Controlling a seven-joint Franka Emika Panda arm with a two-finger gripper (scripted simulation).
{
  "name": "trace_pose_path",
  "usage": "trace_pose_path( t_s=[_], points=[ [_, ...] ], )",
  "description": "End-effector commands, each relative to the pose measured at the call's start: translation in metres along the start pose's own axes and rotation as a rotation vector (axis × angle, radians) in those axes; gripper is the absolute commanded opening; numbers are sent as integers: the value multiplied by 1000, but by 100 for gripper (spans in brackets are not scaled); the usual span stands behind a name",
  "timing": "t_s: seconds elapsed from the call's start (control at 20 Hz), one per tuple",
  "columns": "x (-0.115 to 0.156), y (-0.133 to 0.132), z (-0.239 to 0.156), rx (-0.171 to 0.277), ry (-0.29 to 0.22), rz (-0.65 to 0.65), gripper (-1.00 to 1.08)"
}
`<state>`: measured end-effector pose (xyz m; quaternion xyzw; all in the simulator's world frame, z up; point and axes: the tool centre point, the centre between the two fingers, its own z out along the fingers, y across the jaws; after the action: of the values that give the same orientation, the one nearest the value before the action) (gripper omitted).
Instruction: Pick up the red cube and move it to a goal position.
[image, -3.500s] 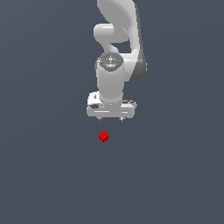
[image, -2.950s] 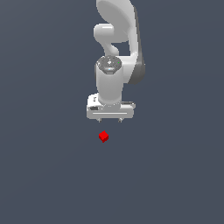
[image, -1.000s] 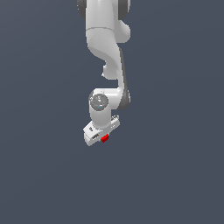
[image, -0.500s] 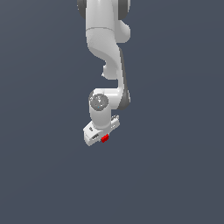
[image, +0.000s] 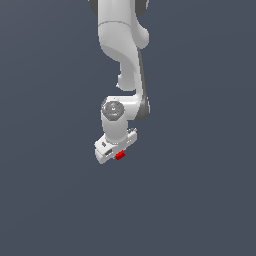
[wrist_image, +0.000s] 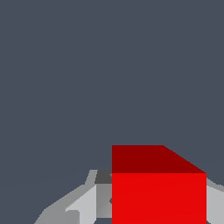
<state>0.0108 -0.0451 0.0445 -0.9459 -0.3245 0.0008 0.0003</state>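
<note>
— Where do we stand with the claw (image: 119, 156)?

— We have it clamped on the red cube (wrist_image: 158, 197), which sits between the fingers (wrist_image: 85, 202) at the arm's (image: 125, 65) lower end.

— So which step?

— The carry, we judge. No goal marker shows, so next we must hold the grip firm and travel.

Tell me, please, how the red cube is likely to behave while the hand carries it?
The red cube looks rigid, with flat plain faces and sharp edges, so it should neither flex nor roll. It is tiny beside the hand, so probably light. Its smooth faces may be slippery; in the wrist view it sits between grey fingers, so a firm squeeze seems wise.
</note>
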Motion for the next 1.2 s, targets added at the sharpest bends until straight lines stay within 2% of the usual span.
trace_pose_path(
  t_s=[0.0,0.3,0.85,1.15],
  points=[
    [0,-1,-15,-1,1,0,-100],
    [-2,-7,-67,-2,1,-1,-100],
    [-4,-21,-195,-1,1,-2,-100],
    [-4,-26,-251,-1,1,-2,-100]
  ],
)
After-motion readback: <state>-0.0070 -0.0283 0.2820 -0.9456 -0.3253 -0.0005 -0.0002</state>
